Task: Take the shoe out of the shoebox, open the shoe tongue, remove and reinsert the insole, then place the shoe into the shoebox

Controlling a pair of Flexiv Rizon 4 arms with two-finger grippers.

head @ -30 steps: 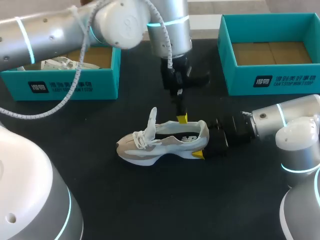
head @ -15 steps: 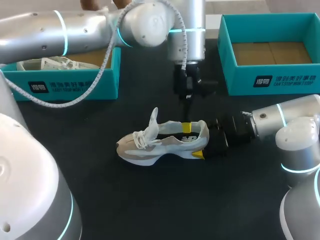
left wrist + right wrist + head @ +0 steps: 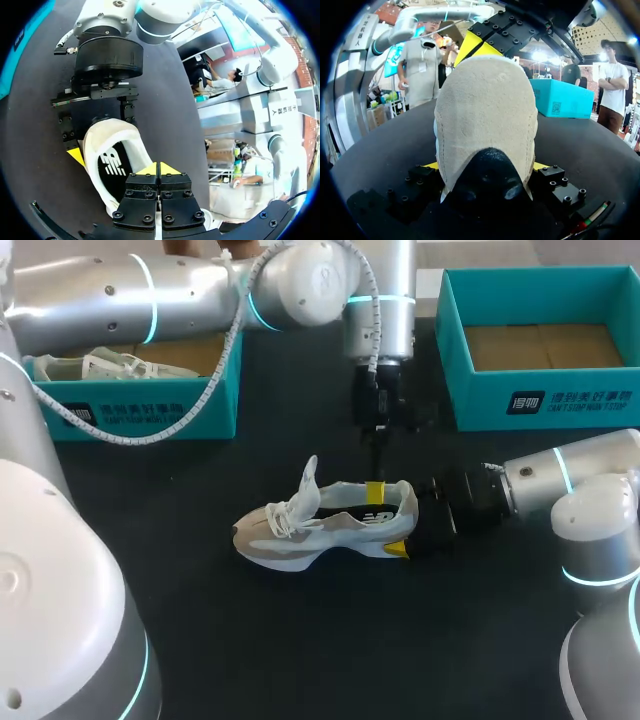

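Insole removal, I judge: the right gripper (image 3: 408, 530) clamps the heel of the grey-and-white suede sneaker (image 3: 300, 525). The left gripper (image 3: 159, 169), tips pressed together, hangs just above the black insole (image 3: 112, 169). Next it probably must spread, then pinch the insole's edge.

**Heel masks the right pincer**

In the right wrist view the heel of the sneaker (image 3: 485, 115) covers the right pincer (image 3: 486, 167) save yellow slivers at each side. Overhead, the left arm (image 3: 180, 295) hides part of the left shoebox (image 3: 140, 410), and the right shoebox (image 3: 560, 400) runs off the picture's edge.
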